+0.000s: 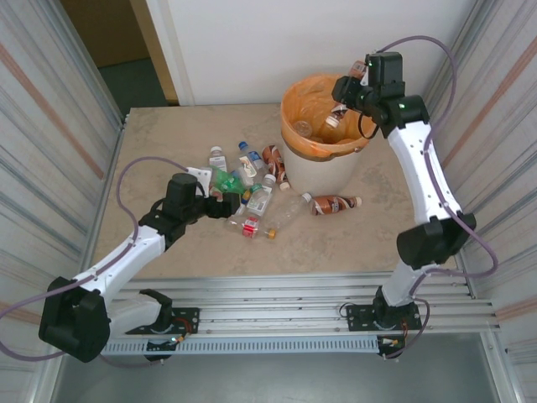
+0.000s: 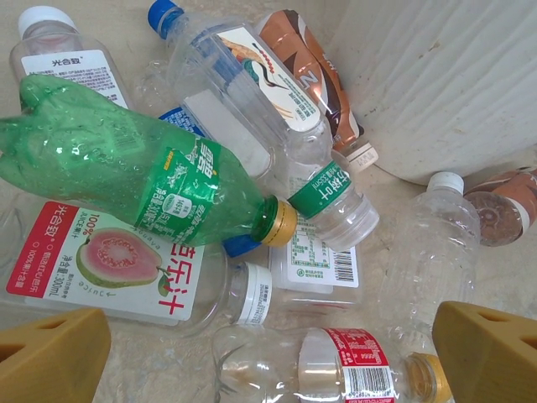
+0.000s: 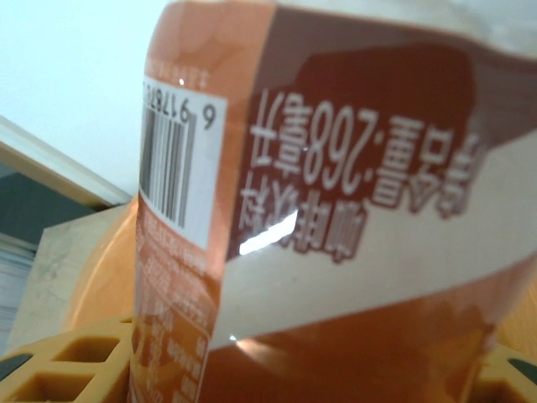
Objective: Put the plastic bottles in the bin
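Left gripper (image 1: pixel 211 196) sits low over the bottle pile, jaws wide apart, nothing held. In the left wrist view its fingertips (image 2: pixel 50 357) flank a clear red-labelled bottle (image 2: pixel 336 374) lying flat on the table (image 1: pixel 168 143).

Just past that is the heap of plastic bottles (image 1: pixel 252 189). A green bottle (image 2: pixel 143 168) lies across the top, a guava-label bottle (image 2: pixel 126 269) sits under it, and clear ones are touching and overlapping. About 10 are left on the table, but that count is rough because the overlaps hide edges. 1 brown-labelled bottle (image 1: pixel 334 204) lies apart to the right, just beside the bin wall.

The bin (image 1: pixel 323 172) stands behind the pile, with the orange liner folded over its rim. At least 1 clear bottle is already inside.

Farthest out, the right gripper (image 1: pixel 342 102) hangs above the bin mouth, clamped on the held brown bottle (image 3: pixel 336 210). The right wrist view has the label between both fingers.

Step in hand is the drop-off of 1 bottle by the right arm, with the left arm staged for a pick. The task reads as early to mid, since most bottles are not yet binned.

Next, the right jaws need to part while the bottle is inside the rim line, so it falls into the liner rather than onto the edge. The left needs a short descent and a close on a single bottle. The green one is next, though the neighbours touching it may get dragged along.
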